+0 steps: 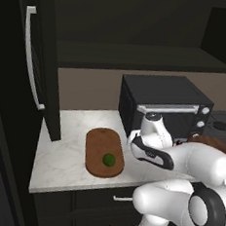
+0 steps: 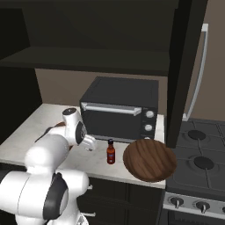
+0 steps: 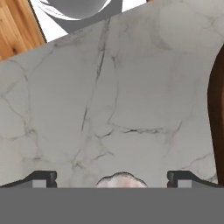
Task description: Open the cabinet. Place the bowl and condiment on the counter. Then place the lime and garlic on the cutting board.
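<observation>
The garlic (image 3: 121,180) shows as a pale rounded bump at the bottom of my hand view, lying on the marbled table (image 3: 131,87) between the two dark tips of my tool (image 3: 111,179), which stand wide apart with nothing clamped. At the right edge of that view runs the dark reddish rim of the cutting board (image 3: 216,113). From the left base view the board (image 1: 102,148) lies flat on the table (image 1: 62,154) with the lime (image 1: 109,159) resting on its near end. My arm reaches low in front of the black toaster oven (image 1: 164,107), which crowds the space behind where I work. From the right base view the red condiment (image 2: 110,152) stands upright on the table just before the oven, and the brown wooden bowl (image 2: 150,160) sits just beside it to the right, overhanging the table edge toward the stove (image 2: 197,167). The cabinet door (image 1: 35,53) stands swung open at the table's left end, its long silver handle (image 1: 31,58) facing me.
</observation>
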Robot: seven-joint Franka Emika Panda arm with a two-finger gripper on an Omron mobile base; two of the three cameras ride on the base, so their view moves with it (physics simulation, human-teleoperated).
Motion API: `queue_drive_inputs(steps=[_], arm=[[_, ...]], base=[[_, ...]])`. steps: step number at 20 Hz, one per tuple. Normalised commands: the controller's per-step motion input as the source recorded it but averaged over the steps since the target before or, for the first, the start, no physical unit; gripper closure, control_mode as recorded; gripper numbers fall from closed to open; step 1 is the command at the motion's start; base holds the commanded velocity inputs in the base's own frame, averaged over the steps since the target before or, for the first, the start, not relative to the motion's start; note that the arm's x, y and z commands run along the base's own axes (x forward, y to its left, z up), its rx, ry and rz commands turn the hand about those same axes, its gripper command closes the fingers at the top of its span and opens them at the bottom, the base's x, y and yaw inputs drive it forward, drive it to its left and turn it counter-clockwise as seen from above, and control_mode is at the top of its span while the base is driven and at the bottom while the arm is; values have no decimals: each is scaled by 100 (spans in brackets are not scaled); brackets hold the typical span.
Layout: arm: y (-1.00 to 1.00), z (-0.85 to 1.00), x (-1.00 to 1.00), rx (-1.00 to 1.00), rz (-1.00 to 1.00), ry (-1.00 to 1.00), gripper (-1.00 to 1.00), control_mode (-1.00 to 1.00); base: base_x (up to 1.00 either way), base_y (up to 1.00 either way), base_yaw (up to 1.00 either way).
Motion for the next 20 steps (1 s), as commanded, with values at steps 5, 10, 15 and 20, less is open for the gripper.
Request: queue_drive_inputs(steps=[5, 10, 15, 20], arm=[[0, -20, 8, 0, 0, 0, -100, -100], [-4, -15, 12, 0, 0, 0, -100, -100], [-10, -3, 18, 0, 0, -1, -100, -100], [-5, -3, 15, 0, 0, -1, -100, -100]], base=[[0, 0, 0], [0, 0, 0], [0, 0, 0], [0, 0, 0]])
